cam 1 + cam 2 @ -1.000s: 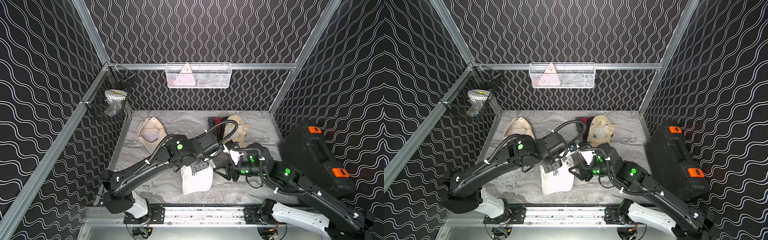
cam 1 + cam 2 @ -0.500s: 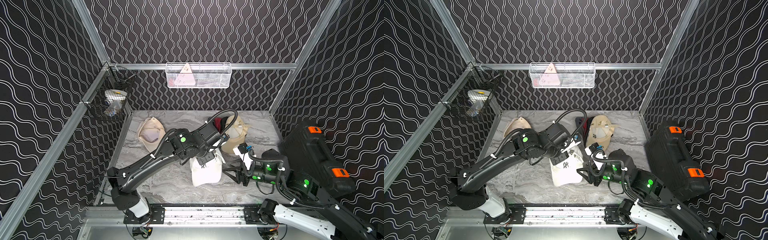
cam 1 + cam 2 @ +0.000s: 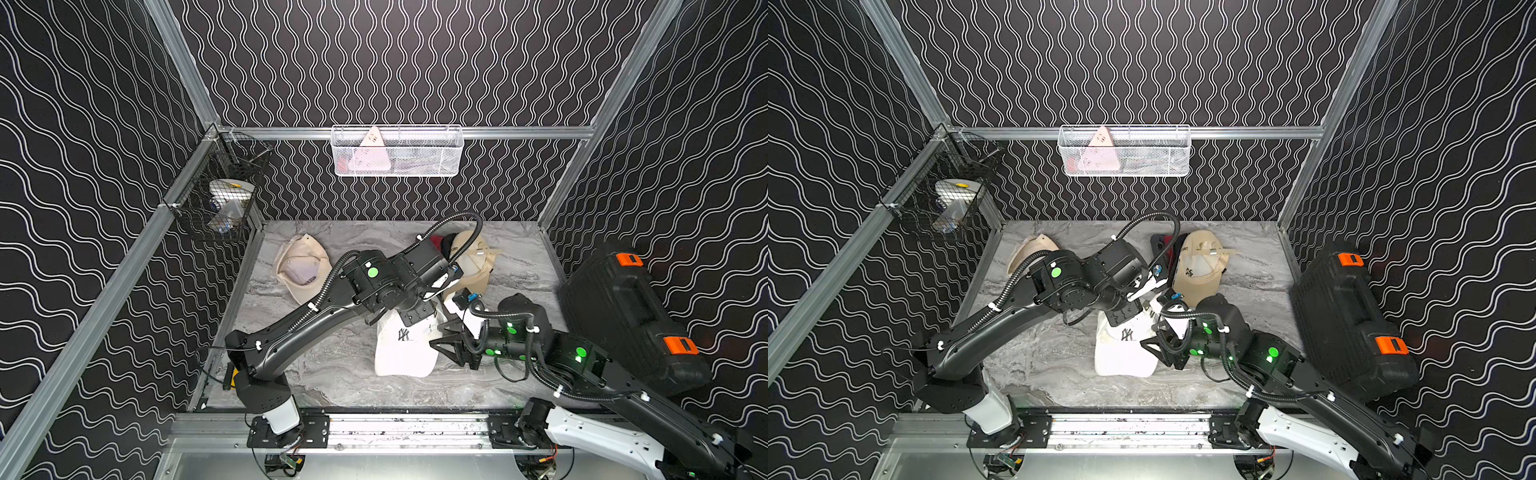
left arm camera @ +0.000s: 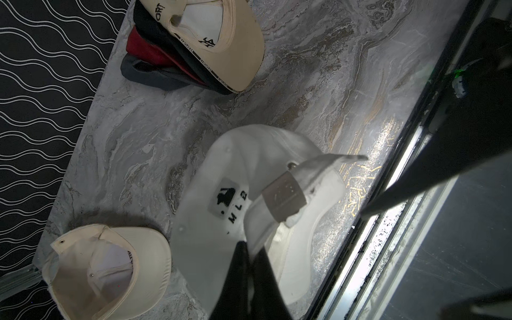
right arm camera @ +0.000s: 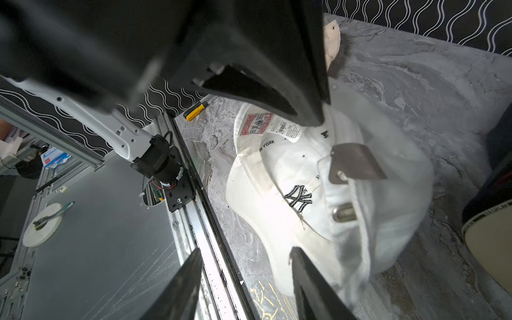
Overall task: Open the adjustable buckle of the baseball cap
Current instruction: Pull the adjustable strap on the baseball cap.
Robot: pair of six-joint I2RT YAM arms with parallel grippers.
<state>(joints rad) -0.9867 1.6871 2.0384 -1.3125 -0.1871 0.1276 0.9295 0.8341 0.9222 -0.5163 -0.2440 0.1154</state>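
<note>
The white fabric baseball cap (image 3: 405,353) (image 3: 1121,357) with a black NY logo is held up above the front middle of the grey marbled desk (image 3: 332,374), its brim pointing toward the front rail. The left gripper (image 3: 417,320) (image 4: 248,246) holds the rear of the cap, and the left wrist view shows its black fingers (image 4: 235,266) pressed together on the white back strap, so they are closed on the cap

The flat silver metal buckle (image 4: 284,198) (image 5: 354,164) sits on that strap just beyond the fingers, with the free strap end (image 4: 332,160) sticking out past it. Whether the buckle's flap is lifted cannot be told

The right gripper (image 3: 444,345) (image 3: 1154,345) (image 5: 245,250) is raised just beside the cap on its right side, its fingers (image 5: 188,277) spread apart and holding nothing. One finger overlaps the cap's edge in the right wrist view, but contact cannot be judged

A beige fabric cap (image 3: 301,270) (image 4: 110,271) lies upside down at the back left of the desk. A stack of caps (image 3: 473,257) (image 4: 194,50), beige on top of dark blue and red ones, lies at the back right. A black hard plastic case with orange latches (image 3: 623,316) stands at the right wall. A white wire basket (image 3: 397,151) hangs on the back wall and a black wire basket (image 3: 224,203) hangs at the left corner
</note>
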